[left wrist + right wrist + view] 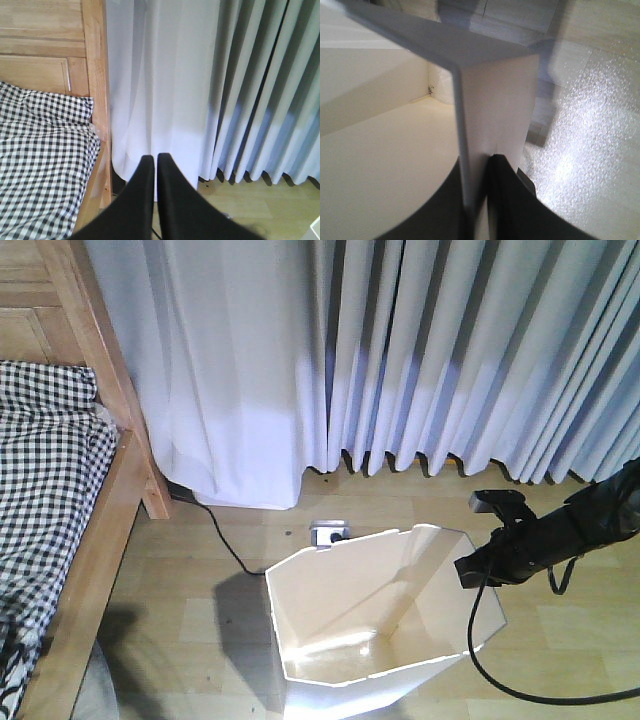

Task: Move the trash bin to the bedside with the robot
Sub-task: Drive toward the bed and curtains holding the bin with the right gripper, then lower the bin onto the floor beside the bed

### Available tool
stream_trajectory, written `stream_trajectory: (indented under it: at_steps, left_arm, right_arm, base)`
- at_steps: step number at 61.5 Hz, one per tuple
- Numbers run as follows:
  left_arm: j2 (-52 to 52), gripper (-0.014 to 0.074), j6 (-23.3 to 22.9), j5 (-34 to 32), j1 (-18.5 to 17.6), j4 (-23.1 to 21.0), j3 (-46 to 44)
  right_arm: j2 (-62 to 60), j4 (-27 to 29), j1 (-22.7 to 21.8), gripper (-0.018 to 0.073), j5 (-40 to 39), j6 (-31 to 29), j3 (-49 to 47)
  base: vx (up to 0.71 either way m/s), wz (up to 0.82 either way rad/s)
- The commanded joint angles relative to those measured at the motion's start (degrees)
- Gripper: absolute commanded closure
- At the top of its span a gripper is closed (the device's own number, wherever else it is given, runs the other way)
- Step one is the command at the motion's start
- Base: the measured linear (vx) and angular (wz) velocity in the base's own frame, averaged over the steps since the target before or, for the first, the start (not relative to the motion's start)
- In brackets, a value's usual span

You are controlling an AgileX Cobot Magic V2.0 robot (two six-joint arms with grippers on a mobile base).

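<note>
The white trash bin (340,610) stands on the wooden floor at the bottom centre, its cream inside showing and nothing in it. My right gripper (470,570), on the slim black robot arm (560,530), is shut on the bin's right rim. In the right wrist view the bin wall (495,100) runs between the jaws of this gripper (477,165), one finger inside and one outside. The bedside is at the left: a light wooden bed frame (100,530) with checked bedding (50,470), a stretch of floor apart from the bin. My left gripper (155,159) is shut on nothing, facing the bed post (95,75).
Pale curtains (450,360) hang along the whole back wall down to the floor. A small socket block (330,533) lies just behind the bin, and its black cable (225,540) runs left toward the bed post. A black cable loops down from the right arm.
</note>
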Motion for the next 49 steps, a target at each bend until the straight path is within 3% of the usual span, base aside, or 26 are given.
stream_trajectory:
  at_steps: [1,49]
  left_arm:
    - [-0.83,0.0602,-0.32,-3.95,0.03,-0.21,0.67]
    - [-0.83,0.0602,-0.32,-3.95,0.03,-0.21,0.67]
  right_arm:
    - [-4.48,3.33,-0.15,0.0564,10.35,0.49,-0.72]
    - [-4.48,3.33,-0.15,0.0564,10.35,0.49,-0.72]
  base:
    - [0.14,0.02]
    - [0.05,0.01]
